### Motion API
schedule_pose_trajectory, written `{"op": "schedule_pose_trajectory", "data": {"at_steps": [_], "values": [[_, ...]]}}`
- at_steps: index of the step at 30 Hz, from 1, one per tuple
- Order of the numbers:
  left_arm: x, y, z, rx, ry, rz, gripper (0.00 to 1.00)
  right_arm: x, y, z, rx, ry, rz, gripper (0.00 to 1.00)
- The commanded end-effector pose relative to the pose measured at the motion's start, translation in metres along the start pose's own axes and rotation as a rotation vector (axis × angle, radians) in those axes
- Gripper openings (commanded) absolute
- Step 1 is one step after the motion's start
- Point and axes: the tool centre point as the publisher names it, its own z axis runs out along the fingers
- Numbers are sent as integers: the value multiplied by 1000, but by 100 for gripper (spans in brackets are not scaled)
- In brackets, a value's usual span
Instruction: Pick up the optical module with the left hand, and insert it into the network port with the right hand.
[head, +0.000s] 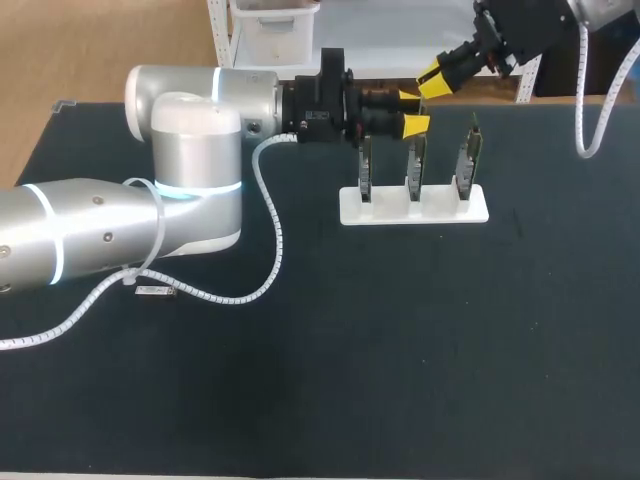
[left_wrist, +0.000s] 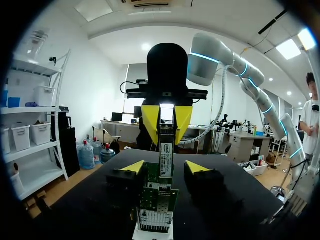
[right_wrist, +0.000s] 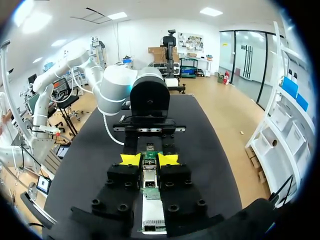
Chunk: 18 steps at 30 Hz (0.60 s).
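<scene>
one optical module (left_wrist: 166, 151) is pinched upright in the right arm's (head: 530, 25) jaws over the middle of three boards (head: 416, 165) on one white stand (head: 440, 211), with the left arm's (head: 200, 140) jaws open either side of that board.

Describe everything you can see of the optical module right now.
The module is a slim, silvery metal bar with a white label. It is held in the air, clamped from both sides between the right gripper's yellow tips. Its free end points down at the top edge of a green board standing in the white stand; whether they touch I cannot tell. The left gripper is open around that board, not touching the module.
</scene>
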Motion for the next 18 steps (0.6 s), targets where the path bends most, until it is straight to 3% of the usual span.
{"op": "schedule_pose_trajectory", "data": {"at_steps": [1, 13, 18], "values": [[0, 1, 1, 0, 0, -1, 100, 0, 4, 0, 9, -1, 0, 0], [2, -1, -4, 15, 15, -11, 100, 0, 5, 0, 11, -3, 1, 0], [5, -1, -8, 19, 92, -15, 100, 1, 5, 0, 13, -4, 3, 0]]}}
